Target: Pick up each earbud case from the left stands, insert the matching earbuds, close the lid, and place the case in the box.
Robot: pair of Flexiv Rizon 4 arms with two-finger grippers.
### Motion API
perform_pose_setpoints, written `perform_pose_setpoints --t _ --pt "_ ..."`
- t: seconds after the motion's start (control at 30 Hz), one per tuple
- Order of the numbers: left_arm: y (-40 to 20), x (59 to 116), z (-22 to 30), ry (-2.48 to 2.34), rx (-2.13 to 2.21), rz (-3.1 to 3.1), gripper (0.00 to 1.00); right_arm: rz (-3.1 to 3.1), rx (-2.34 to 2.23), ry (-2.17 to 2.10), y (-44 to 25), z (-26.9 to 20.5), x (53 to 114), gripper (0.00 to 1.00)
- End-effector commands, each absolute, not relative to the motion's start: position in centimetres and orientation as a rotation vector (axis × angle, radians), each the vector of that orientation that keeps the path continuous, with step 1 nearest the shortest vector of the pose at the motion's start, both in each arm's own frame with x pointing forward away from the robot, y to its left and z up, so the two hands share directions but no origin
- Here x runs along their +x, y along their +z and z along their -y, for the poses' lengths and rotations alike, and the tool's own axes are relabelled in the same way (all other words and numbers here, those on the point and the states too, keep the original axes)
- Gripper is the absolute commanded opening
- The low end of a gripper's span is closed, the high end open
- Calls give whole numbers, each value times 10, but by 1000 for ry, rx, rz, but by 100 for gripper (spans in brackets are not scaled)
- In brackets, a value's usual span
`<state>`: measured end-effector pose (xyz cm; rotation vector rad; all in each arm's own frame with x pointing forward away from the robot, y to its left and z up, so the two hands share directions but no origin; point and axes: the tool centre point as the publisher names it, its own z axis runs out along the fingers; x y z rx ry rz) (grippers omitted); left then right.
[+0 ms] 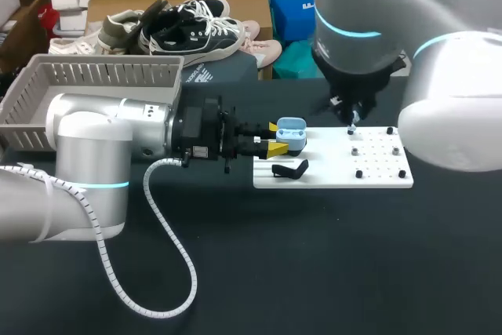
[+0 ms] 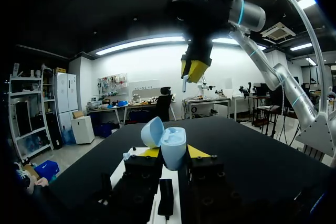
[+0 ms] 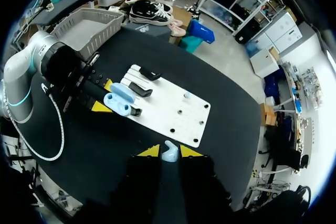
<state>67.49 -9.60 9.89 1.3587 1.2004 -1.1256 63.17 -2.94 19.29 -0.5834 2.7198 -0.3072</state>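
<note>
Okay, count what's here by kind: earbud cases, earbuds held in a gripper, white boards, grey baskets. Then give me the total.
earbud case: 1
held earbud: 1
white board: 1
grey basket: 1
Total: 4

A board (image 1: pixel 376 174) lies right of centre on the desk (image 1: pixel 314 256), with a basket (image 1: pixel 102 84) at rear left. The left gripper (image 1: pixel 276 138) clasps an earbud case (image 1: pixel 291 134) over the board's left end, a stand (image 1: pixel 290 169) just before it. The right gripper (image 3: pixel 169 149), pinching an earbud (image 3: pixel 169 153), hangs above the board.
</note>
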Motion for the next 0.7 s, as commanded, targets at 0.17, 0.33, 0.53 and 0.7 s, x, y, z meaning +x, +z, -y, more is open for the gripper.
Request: perform_pose_setpoints --t 0.17,0.33,0.53,0.7 --pt "98 676 96 -1127 1360 -1199 0 -2737 -580 -349 185 -10 639 0" --pt "98 676 96 -1127 1360 -1199 0 -2744 -551 -331 184 -24 644 0" --pt "98 676 96 -1127 1360 -1199 0 -2749 -542 -341 182 -35 645 0" --pt "98 676 96 -1127 1360 -1199 0 -2758 -526 -334 181 -35 645 0"
